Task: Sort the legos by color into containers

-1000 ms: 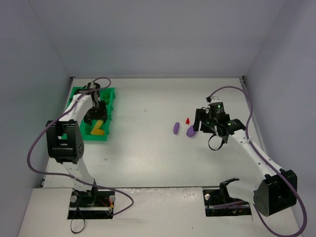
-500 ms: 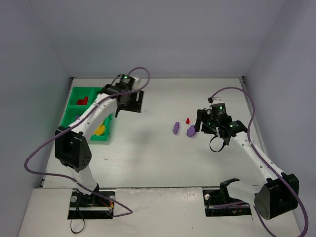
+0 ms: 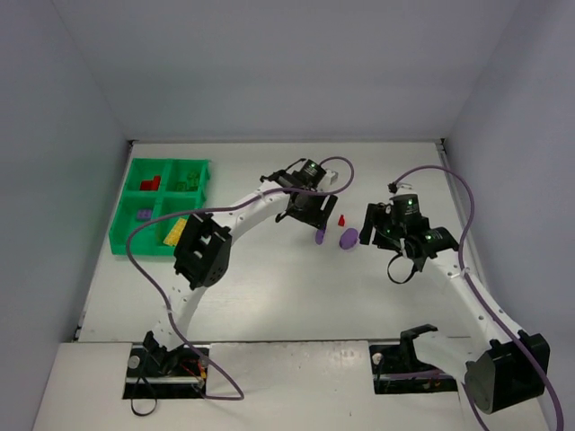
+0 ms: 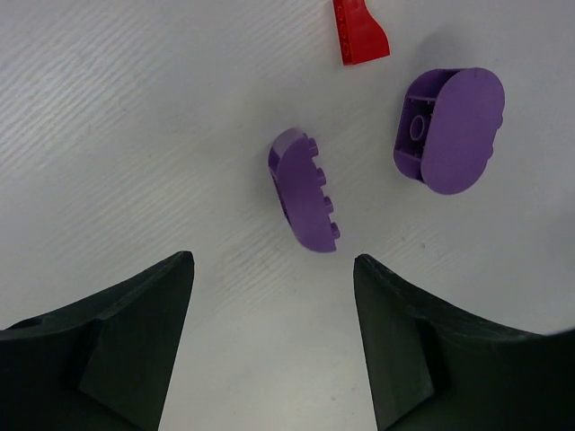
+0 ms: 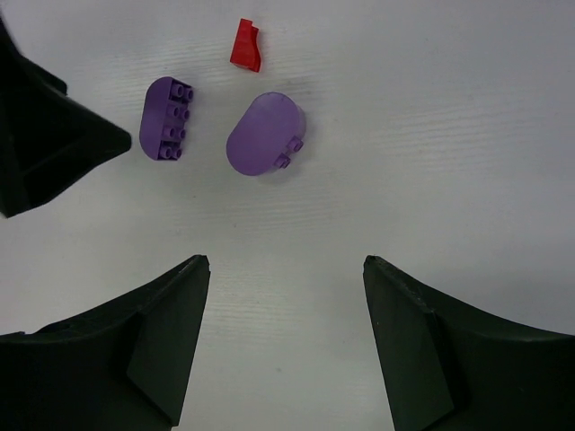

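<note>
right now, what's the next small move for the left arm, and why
Probably lower the left gripper and ease it forward onto the studded purple brick. Its jaws stand open and empty, and that brick lies just beyond the gap between them, nearer than the rounded purple piece or the red brick.

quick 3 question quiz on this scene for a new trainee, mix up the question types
1. True or false: the left end effector is shut on a lego.
2. How many legos lie loose on the table, outside the tray? A) one B) three C) five
3. Fill in: the smallest loose lego is coloured ____.

Key
1. False: it is open and empty.
2. B: the studded purple lego, the domed purple lego and the red lego.
3. Red.
</note>
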Robot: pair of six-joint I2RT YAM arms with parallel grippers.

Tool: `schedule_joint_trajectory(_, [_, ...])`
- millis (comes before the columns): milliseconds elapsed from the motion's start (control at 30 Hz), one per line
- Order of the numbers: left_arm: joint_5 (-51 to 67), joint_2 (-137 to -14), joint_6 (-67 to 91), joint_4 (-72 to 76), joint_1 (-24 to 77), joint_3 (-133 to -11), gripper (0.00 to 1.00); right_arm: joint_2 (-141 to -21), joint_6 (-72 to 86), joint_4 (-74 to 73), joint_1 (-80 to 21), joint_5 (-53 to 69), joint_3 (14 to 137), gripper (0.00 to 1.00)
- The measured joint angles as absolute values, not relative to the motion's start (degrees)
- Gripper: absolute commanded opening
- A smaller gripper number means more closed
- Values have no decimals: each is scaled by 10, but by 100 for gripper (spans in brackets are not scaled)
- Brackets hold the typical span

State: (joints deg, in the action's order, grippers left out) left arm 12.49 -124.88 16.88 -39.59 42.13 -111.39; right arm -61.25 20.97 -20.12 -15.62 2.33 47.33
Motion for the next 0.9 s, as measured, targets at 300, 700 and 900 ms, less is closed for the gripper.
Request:
schedule_joint_trajectory(300, [117, -1350, 202, -400, 448, -1197, 24, -575, 230, -218, -153, 24, 467, 66])
schedule_joint_trajectory(700, [34, -1287, 213, -414, 445, -1133, 0, -576, 231, -219, -153, 23, 467, 66])
schedule_joint_trajectory(900, [-8, -1058, 212, -423, 338, -979, 0, -583, 229, -219, -153, 24, 467, 65])
